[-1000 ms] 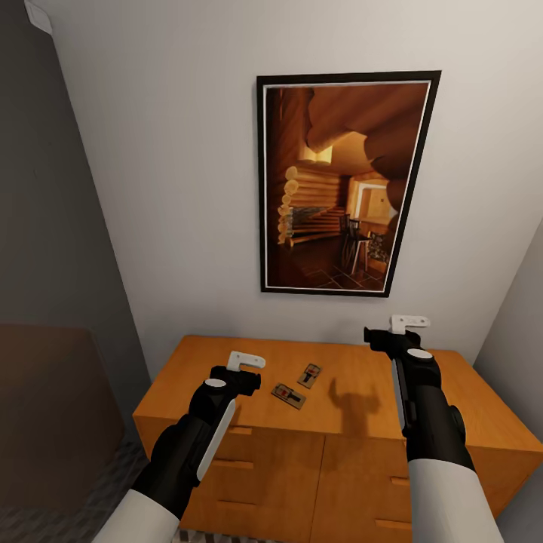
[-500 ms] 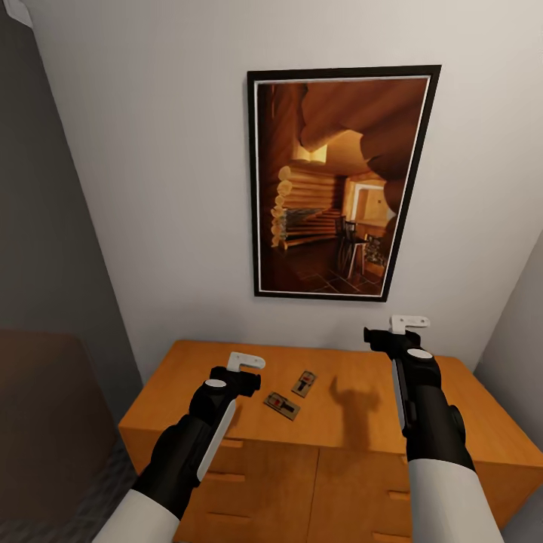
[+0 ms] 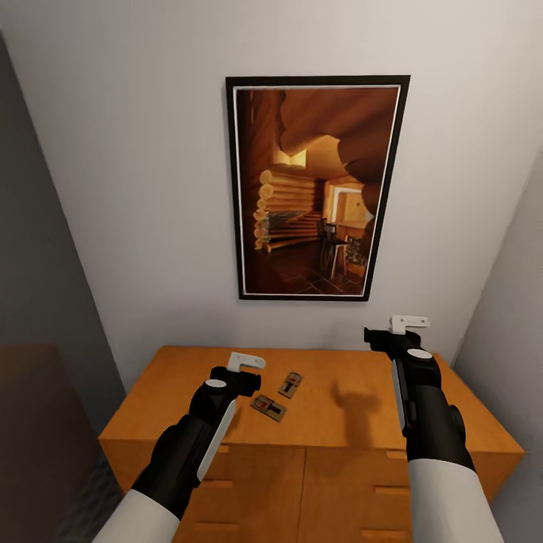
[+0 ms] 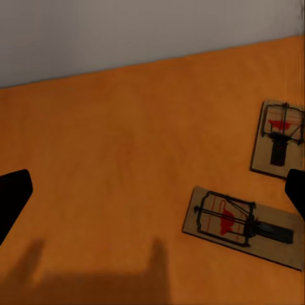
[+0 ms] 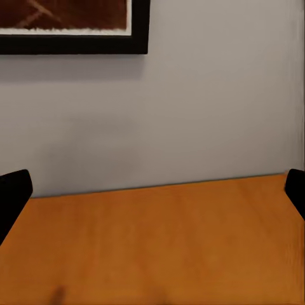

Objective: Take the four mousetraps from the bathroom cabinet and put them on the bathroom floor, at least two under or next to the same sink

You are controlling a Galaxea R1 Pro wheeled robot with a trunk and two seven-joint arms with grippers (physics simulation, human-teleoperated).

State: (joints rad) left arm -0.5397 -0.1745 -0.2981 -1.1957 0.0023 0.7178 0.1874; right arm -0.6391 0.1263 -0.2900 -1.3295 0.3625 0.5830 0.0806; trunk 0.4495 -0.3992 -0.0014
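Head view: 2 mousetraps, the nearer mousetrap (image 3: 268, 408) and the farther mousetrap (image 3: 291, 384), lie flat on top of the cabinet (image 3: 362, 422), below a framed picture (image 3: 317, 188) on the wall. The left pincer (image 3: 245, 362) hovers just beside the nearer trap; the right pincer (image 3: 407, 323) hangs well apart over bare wood. Compared with 1 second ago the whole scene sits further left and lower, so the camera has moved, not the traps.

Left wrist view: the nearer mousetrap (image 4: 244, 225) sits off to one side between spread, released fingers (image 4: 13, 197). To grasp well, I judge the pincer should centre over the board, straddle its narrow width and avoid the spring bar.

Right wrist view: dark fingertips (image 5: 14, 190) at both edges show this pincer released and empty, facing the cabinet top and wall.
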